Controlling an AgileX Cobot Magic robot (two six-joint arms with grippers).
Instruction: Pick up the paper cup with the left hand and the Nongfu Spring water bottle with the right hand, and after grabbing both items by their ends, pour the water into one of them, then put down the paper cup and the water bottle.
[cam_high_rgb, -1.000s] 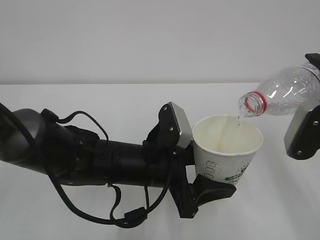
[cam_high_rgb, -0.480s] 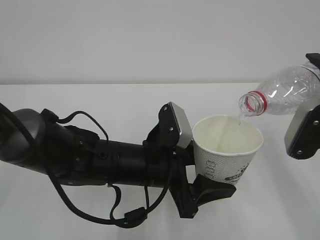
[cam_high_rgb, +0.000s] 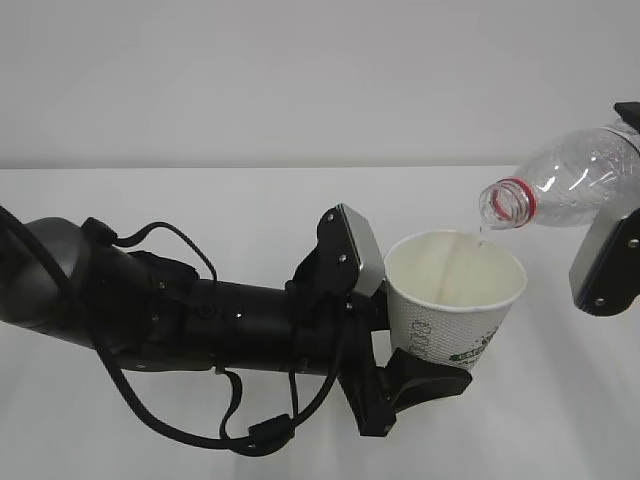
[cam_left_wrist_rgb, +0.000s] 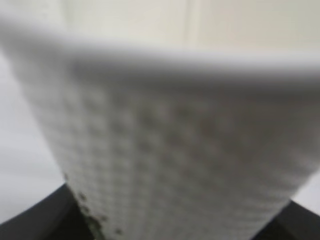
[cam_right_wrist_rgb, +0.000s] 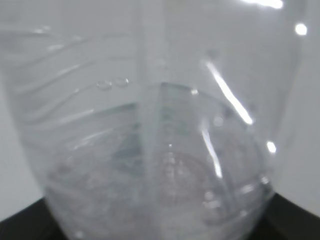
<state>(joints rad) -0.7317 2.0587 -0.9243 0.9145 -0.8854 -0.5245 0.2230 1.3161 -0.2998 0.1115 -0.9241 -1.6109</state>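
Left pincer (cam_high_rgb: 385, 330) grips the paper cup (cam_high_rgb: 452, 300) by its lower part, held upright above the white bench (cam_high_rgb: 250, 210), centre-right. Right pincer (cam_high_rgb: 622, 200) grips the clear bottle (cam_high_rgb: 565, 185) at far right, tilted, red-ringed mouth just over the cup's rim.

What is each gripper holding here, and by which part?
The left gripper holds the paper cup by its lower side wall. The right gripper holds the tilted water bottle by its base end.

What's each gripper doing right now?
Left gripper: closed on the paper cup.
Right gripper: closed on the water bottle, tilted over the cup.
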